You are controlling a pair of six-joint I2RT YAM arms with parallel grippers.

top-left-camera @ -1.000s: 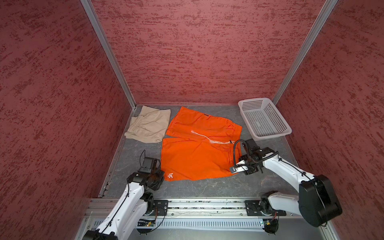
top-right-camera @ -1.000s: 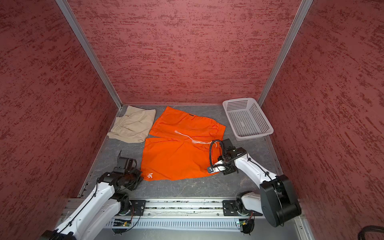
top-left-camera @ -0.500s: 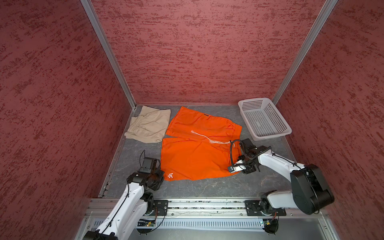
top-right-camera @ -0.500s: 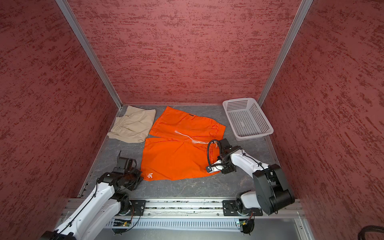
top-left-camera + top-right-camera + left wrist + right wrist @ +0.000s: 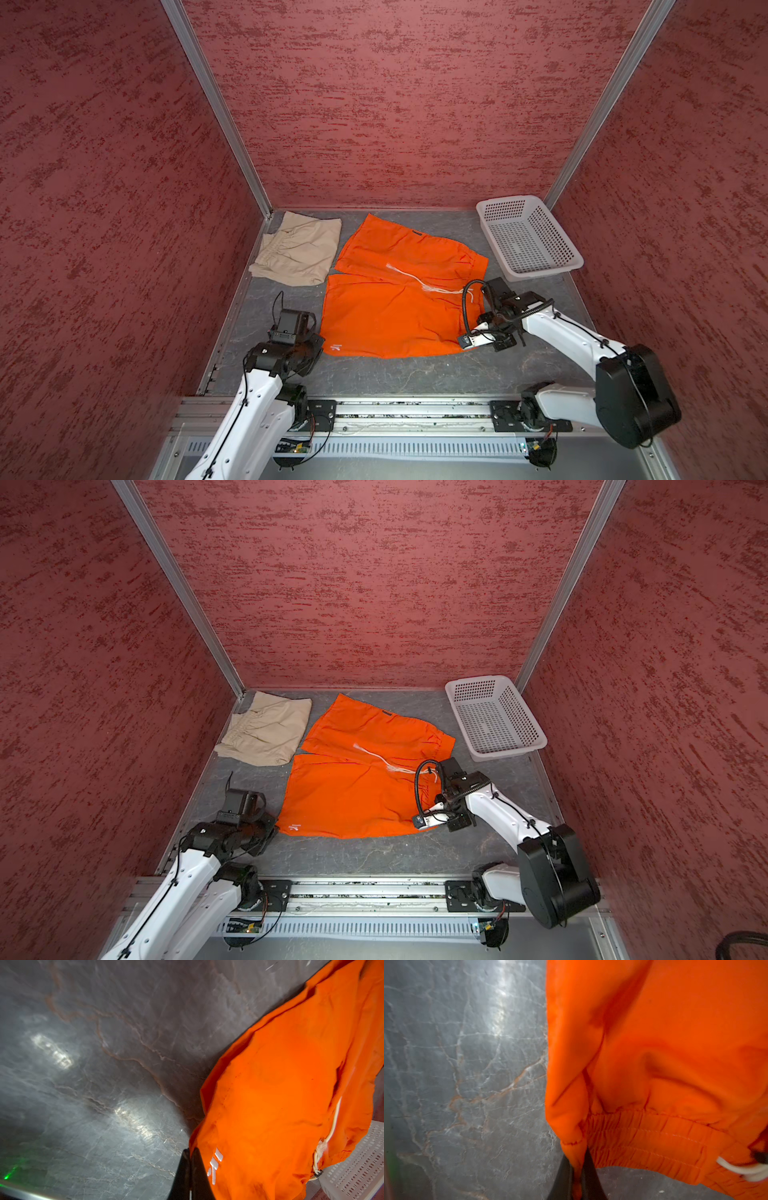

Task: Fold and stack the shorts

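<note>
Centrally, the orange shorts [image 5: 395, 316] lie spread on the grey, stone-veined worktop [image 5: 415, 374]. They are thin, smooth cloth with a gathered elastic waist. A white cord [image 5: 419, 283] trails across them, and a small dark label [image 5: 417, 234] sits on the far leg.

The left gripper [image 5: 190, 1150] has its black jaws pressed together on the near hem corner, just beside a white striped logo [image 5: 215, 1162]. The right gripper [image 5: 578, 1159] has its jaws closed on the near end of the ruched waistband, with orange cloth pinched between them and puckering toward the grip.

The tan shorts [image 5: 299, 249], matte and creased with a bunched waist, sit as a rough rectangle in the far left corner, just beside the orange pair. A white perforated plastic basket [image 5: 540, 272], rectangular with flared walls, stands in the far right corner.
</note>
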